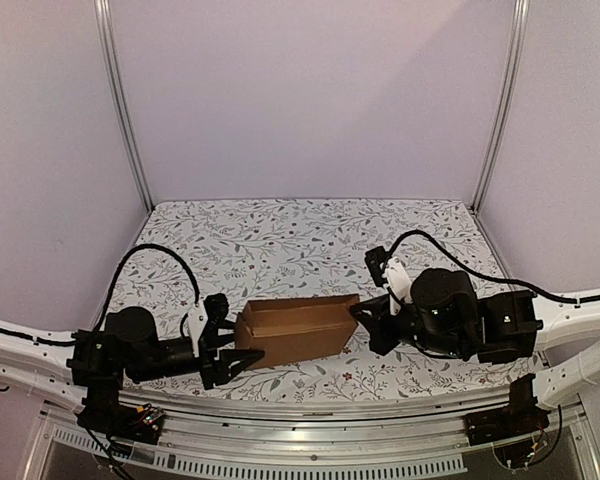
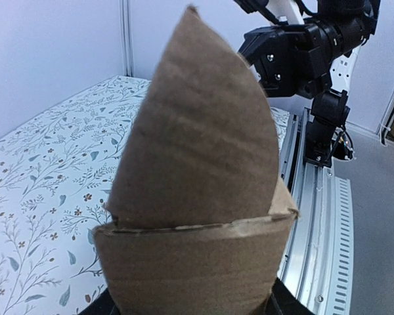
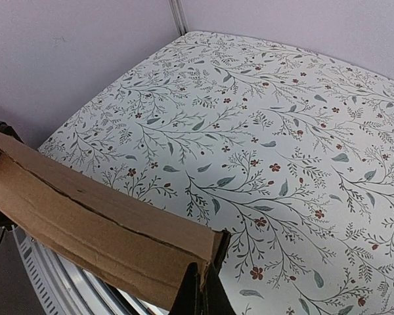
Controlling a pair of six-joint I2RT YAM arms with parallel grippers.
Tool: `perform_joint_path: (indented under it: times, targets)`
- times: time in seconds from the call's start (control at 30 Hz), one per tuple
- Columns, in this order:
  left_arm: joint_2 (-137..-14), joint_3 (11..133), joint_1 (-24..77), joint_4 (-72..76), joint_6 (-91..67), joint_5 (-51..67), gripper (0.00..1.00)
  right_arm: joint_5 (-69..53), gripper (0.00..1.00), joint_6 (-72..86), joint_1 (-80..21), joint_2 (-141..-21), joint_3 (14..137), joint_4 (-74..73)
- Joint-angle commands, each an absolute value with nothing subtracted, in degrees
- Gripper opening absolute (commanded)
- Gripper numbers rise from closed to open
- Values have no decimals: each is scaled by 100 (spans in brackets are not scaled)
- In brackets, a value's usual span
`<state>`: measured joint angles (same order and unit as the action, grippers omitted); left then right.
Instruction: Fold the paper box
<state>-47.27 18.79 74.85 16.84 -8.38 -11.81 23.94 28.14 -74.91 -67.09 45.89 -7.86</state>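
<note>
Well, the paper box (image 1: 298,328) is upright above my flowered tablecloth (image 1: 310,235), near the front edge and right between my two hands, its long side running left to right. My left gripper (image 1: 236,343) is about half open at the box's left end. One finger sits behind the corner and the other in front, with the cardboard end between them. I cannot tell from above whether either finger touches it.

From my left wrist, a rounded flap (image 2: 197,131) stands upright straight before the camera and fills most of the view, rising from a creased edge of the box. Only dark slivers of my fingers (image 2: 285,305) show at the bottom corners. Behind the flap I see my right arm (image 2: 302,49) and the metal rail (image 2: 315,216) along the table's near edge.

My right gripper (image 1: 363,318) meets the box's right end. From the right wrist, its fingers (image 3: 192,292) are pressed together, pinching the lower edge of the box's end wall, and the box stretches away to the left.
</note>
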Motion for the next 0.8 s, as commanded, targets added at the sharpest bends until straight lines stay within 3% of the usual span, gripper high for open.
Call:
perform_joint_path:
  times: [0.0,0.4,0.77]
  targets:
    - [-4518,1943,7462,3068,-1208,-1688,0,2331,0,2982,-7684,-6544,4174,-763]
    - [-5541,1811,7428,3711,-1281,-1699,0,2723,0,2905,-7742,-6419,3858,-643]
    - [-7257,1740,7361,5424,-983,-1356,0,3106,0,2581,-7738,-6161,3464,-939]
